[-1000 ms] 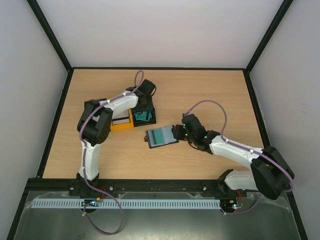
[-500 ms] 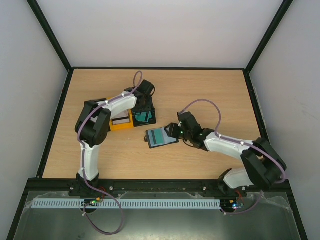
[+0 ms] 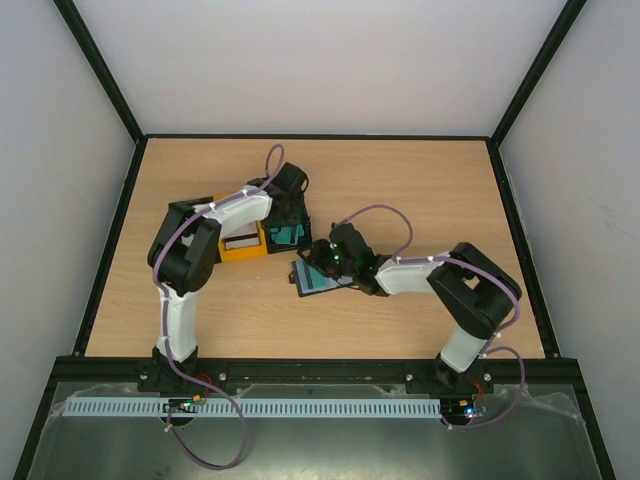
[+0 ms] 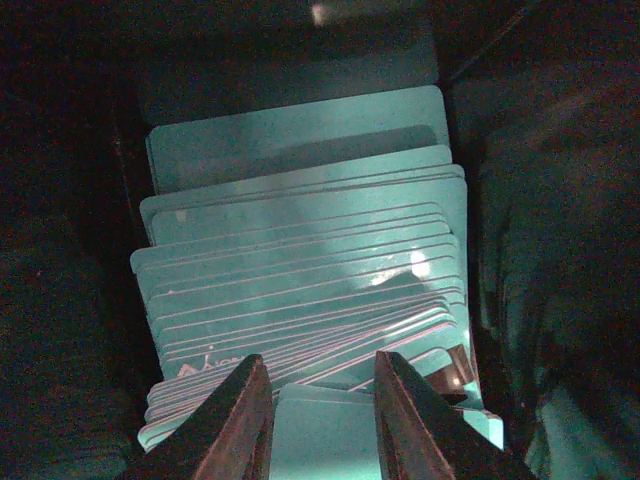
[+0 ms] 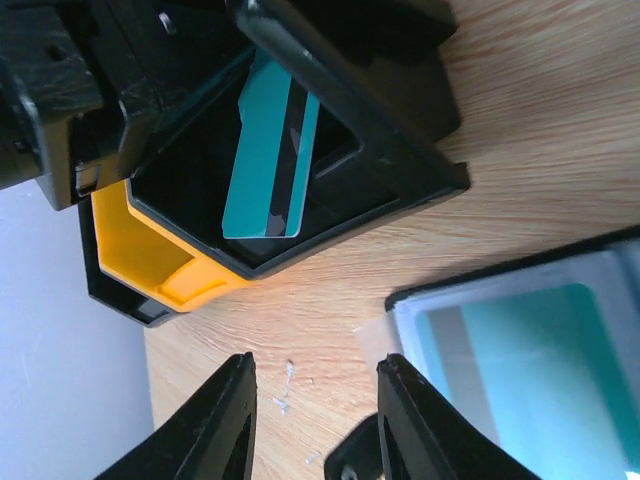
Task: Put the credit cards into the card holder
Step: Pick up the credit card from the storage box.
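Observation:
The black card holder [image 3: 306, 287] lies open on the table with a teal card in its clear slot; it also shows in the right wrist view [image 5: 470, 283]. My right gripper [image 3: 322, 262] hovers open and empty over the holder's left edge, its fingers [image 5: 318, 362] above bare wood. My left gripper [image 3: 287, 228] is down inside the black bin [image 3: 302, 240], part open around one teal card [image 4: 320, 440] just above a fanned stack of teal credit cards [image 4: 300, 260]. The right wrist view shows a striped teal card [image 5: 265, 160] tilted in that bin.
A yellow bin [image 3: 243, 243] with a white card stands against the black bin's left side; it also shows in the right wrist view [image 5: 140, 250]. Black frame rails edge the wooden table [image 3: 430, 190].
My right gripper has moved left across the card holder toward the bins, its arm stretching out. My left arm has barely moved inside the black bin.

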Robot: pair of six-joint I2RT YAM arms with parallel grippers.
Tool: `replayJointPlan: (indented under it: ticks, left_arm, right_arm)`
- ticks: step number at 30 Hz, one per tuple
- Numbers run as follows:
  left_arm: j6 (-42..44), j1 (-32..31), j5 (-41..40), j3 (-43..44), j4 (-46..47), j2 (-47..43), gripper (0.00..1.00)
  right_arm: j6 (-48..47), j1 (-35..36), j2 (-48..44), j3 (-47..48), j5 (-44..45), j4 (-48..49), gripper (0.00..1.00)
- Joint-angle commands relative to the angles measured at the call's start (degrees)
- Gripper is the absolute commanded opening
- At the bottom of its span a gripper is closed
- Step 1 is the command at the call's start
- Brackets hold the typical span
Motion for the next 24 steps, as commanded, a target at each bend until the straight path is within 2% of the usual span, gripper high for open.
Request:
replayJointPlan:
  ticks: [1, 12, 17, 24]
  left_arm:
    - [1.08, -0.12, -0.3, -1.68, -0.98, -2.18, 0.31]
    - [2.1, 0.24, 0.21, -2.68, -0.4, -2.75, 0.31]
    - [2.54, 0.53, 0.41, -3.34, -0.21, -3.26, 0.3]
    - [3.26, 0.82, 0.73, -3.42, -0.07, -3.35, 0.3]
  right_arm:
    - [7.94, 0.71, 4.88, 2.84, -0.33, 8.26, 0.34]
    - [11.52, 0.69, 10.38, 7.1, 5.34, 8.19, 0.33]
    - [12.11, 0.75, 11.74, 8.35, 6.9, 7.28, 0.23]
    - [9.09, 0.73, 10.63, 9.97, 11.83, 3.03, 0.16]
